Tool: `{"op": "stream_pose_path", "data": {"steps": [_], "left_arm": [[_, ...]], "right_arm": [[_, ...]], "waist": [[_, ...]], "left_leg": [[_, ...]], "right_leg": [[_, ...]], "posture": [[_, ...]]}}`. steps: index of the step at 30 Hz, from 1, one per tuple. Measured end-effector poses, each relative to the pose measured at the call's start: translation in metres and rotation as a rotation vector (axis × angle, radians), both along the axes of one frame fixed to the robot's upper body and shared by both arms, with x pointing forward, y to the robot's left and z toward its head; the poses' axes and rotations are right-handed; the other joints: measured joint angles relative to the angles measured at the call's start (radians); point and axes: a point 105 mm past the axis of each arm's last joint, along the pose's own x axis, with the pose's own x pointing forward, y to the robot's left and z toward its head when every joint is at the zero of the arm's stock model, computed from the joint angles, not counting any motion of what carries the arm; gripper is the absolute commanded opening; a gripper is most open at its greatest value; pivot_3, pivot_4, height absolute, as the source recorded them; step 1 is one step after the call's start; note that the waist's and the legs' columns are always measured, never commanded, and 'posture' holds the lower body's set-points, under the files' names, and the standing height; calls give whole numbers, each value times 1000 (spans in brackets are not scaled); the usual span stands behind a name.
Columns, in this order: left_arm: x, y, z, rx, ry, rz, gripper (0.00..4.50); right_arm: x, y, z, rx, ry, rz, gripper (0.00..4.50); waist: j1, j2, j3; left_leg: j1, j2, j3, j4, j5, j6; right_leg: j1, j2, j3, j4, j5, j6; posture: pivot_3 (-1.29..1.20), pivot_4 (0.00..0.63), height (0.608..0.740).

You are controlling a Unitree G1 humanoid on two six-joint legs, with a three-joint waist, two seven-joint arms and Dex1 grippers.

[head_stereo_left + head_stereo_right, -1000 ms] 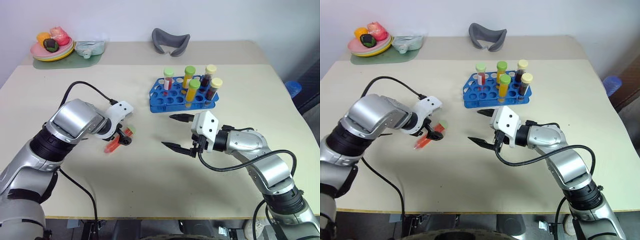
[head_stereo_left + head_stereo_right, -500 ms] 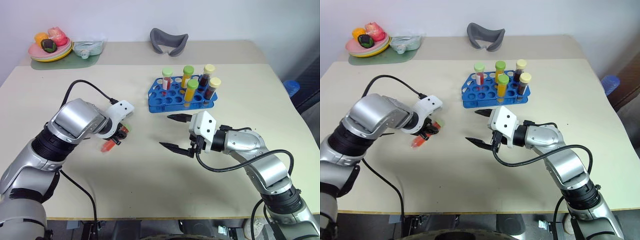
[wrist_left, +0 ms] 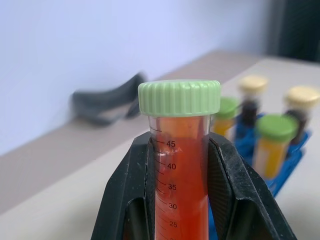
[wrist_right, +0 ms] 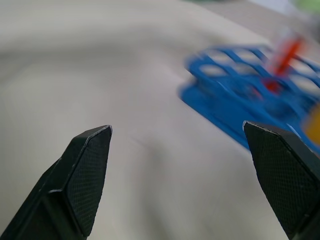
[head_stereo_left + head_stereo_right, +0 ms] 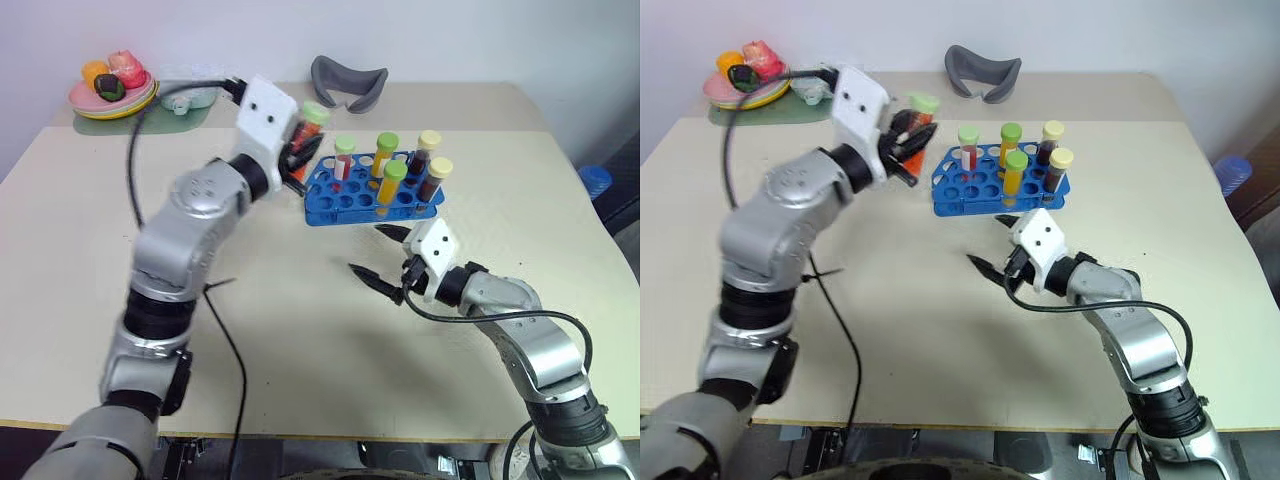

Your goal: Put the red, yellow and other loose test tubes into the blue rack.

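Where black claw clamps: clear graduated red tube; ribbed pale-green cap

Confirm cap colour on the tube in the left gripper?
Pale green, over red-orange liquid. The tube shows best in the left wrist view.

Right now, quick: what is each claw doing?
Left claw: closed on the red-orange tube, lifted near the blue rack.
Right claw: open, holding nothing, above the table.

Lab bench — capped tubes in blue rack
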Motion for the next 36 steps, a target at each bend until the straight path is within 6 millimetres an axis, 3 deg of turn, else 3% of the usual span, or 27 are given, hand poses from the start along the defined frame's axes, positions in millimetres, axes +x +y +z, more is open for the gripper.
{"op": "stream_pose_path", "data": {"steps": [4,13,36], "left_arm": [[8,-26,-9,-50,-86,2,774],[29,-23,-52,-83,-104,59,774],[32,-44,-72,-190,-108,-1,774]], "right_arm": [[3,-12,2,11,-6,-68,4330],[-1,-21,-1,8,4,-115,4330],[1,-28,3,13,-13,-164,4330]], "waist": [[-6,0,0],[-2,0,0],[-3,0,0]], "left_leg": [[1,0,0,1,-1,2],[0,0,0,1,-2,3],[4,0,0,1,-2,3]], "right_leg": [[0,1,1,1,0,0],[0,1,1,1,0,0],[5,1,0,-1,0,0]], "posture": [[0,150,740],[0,150,740],[0,150,740]]}}
